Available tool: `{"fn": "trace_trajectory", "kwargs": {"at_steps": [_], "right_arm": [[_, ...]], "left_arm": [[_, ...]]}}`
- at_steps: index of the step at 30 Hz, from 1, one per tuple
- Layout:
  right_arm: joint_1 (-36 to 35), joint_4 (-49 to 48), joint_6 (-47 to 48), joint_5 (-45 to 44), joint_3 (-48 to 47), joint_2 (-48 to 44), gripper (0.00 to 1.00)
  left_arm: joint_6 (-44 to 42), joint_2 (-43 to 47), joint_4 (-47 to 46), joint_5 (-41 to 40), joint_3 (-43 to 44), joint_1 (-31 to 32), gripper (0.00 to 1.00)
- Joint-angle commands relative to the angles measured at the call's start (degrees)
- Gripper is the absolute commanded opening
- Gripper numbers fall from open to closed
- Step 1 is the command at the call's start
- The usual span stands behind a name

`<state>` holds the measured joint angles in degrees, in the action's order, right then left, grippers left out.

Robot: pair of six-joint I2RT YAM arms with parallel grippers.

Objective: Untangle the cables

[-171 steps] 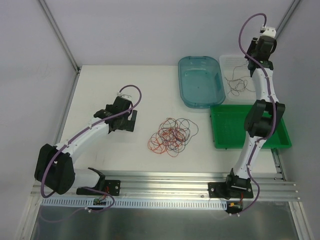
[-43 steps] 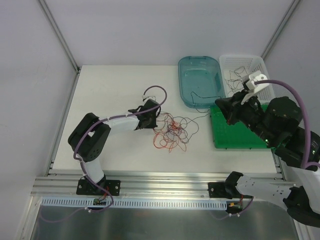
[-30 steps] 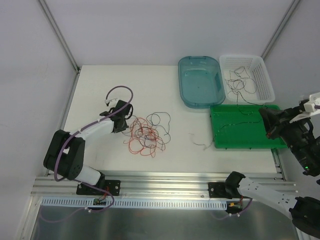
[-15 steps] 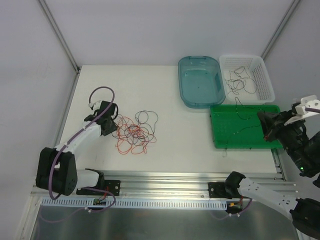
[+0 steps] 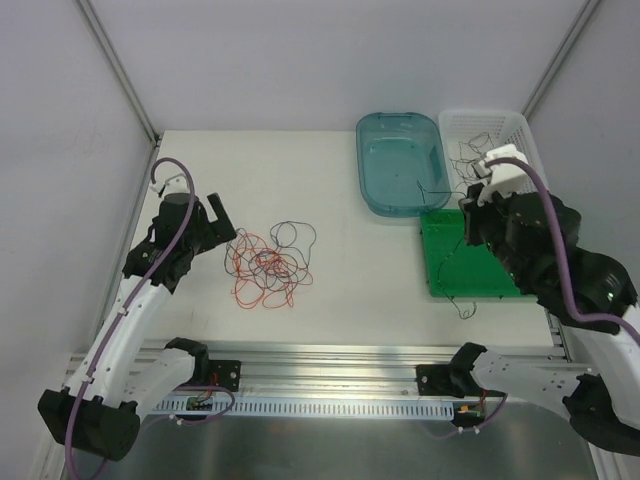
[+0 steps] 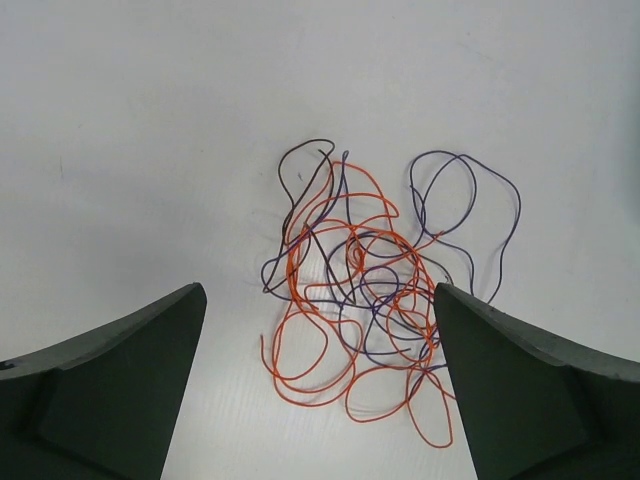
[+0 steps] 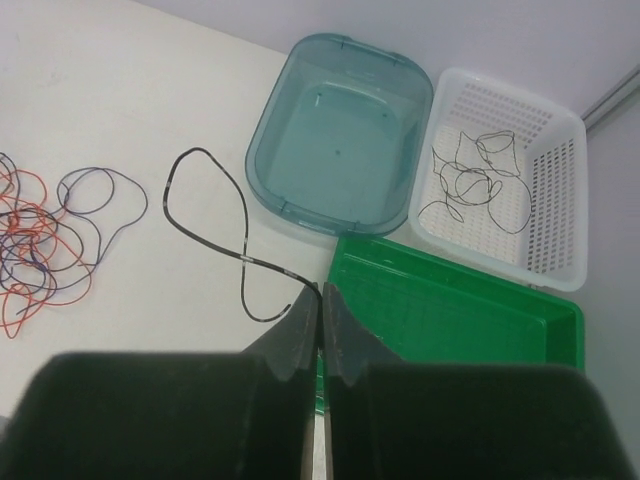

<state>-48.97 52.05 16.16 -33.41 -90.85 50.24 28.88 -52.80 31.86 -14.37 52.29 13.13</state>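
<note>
A: Right wrist view: tangle of cables (image 7: 35, 240) cut by the left edge. Near corner of the green tray (image 7: 450, 310) hidden behind the right gripper (image 7: 320, 298).

B: Noted. End of the black cable (image 7: 244, 259) lost where those fingertips meet. From above, the right arm (image 5: 545, 255) covers much of the tray and the near side of the basket (image 5: 525, 140).

A: On the left gripper (image 6: 318, 292), both fingers (image 6: 110, 390) run off the bottom edge.

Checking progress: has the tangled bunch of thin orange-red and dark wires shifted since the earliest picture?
Yes. The tangled bunch of thin orange-red and dark wires now lies further left, farther from the teal plastic tub, which has not moved.
</note>
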Motion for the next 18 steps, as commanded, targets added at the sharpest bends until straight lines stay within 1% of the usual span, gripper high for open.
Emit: {"fn": "trace_trajectory", "kwargs": {"at_steps": [1,2,3,4,5,7,8,10,11,13,14,15,18], "right_arm": [[3.8,-4.9,2.3,2.3,-3.3,6.3,0.01],[7.6,-5.5,1.9,4.2,-5.2,7.5,0.01],[9.7,-5.9,1.8,7.6,-5.9,8.5,0.01],[11.7,-6.4,1.5,9.0,-6.6,10.6,0.01],[15.6,-7.6,1.2,10.2,-8.1,11.5,0.01],[19.3,-8.7,0.6,12.8,-9.6,14.4,0.01],[23.1,-10.1,0.0,13.6,-10.3,15.3,0.01],[26.8,-12.1,-1.5,15.7,-11.6,16.8,0.01],[30.3,-13.3,-2.1,16.1,-11.7,18.1,0.01],[34.0,-17.8,-4.8,17.7,-11.8,19.6,0.01],[37.8,-19.3,-5.6,18.3,-11.7,20.4,0.01],[39.5,-22.3,-6.5,18.7,-11.8,22.2,0.01],[45.8,-26.7,-9.5,21.4,-14.4,26.0,0.01]], "left_arm": [[-5.9,3.1,3.3,0.1,2.3,0.0,0.99],[-7.0,3.8,3.2,-0.7,1.9,0.0,0.99],[-7.3,4.5,3.1,-1.3,1.4,0.0,0.99],[-7.8,6.1,3.0,-1.9,0.9,-0.1,0.99],[-8.7,6.8,2.9,-3.3,0.2,-0.1,0.99],[-9.5,8.8,2.3,-4.5,-1.9,-0.1,0.99],[-10.2,9.6,2.2,-5.0,-2.7,0.0,0.99],[-10.8,12.2,0.8,-6.2,-5.4,0.0,0.99],[-11.3,12.9,0.5,-6.5,-6.3,0.0,0.99],[-11.7,15.2,-0.4,-7.3,-8.6,-0.1,0.99],[-12.2,15.7,-0.7,-7.9,-9.2,-0.1,0.99],[-12.3,16.2,-0.8,-8.4,-10.4,-0.1,0.99],[-12.0,18.1,-1.5,-9.4,-12.5,0.0,0.99]]}}
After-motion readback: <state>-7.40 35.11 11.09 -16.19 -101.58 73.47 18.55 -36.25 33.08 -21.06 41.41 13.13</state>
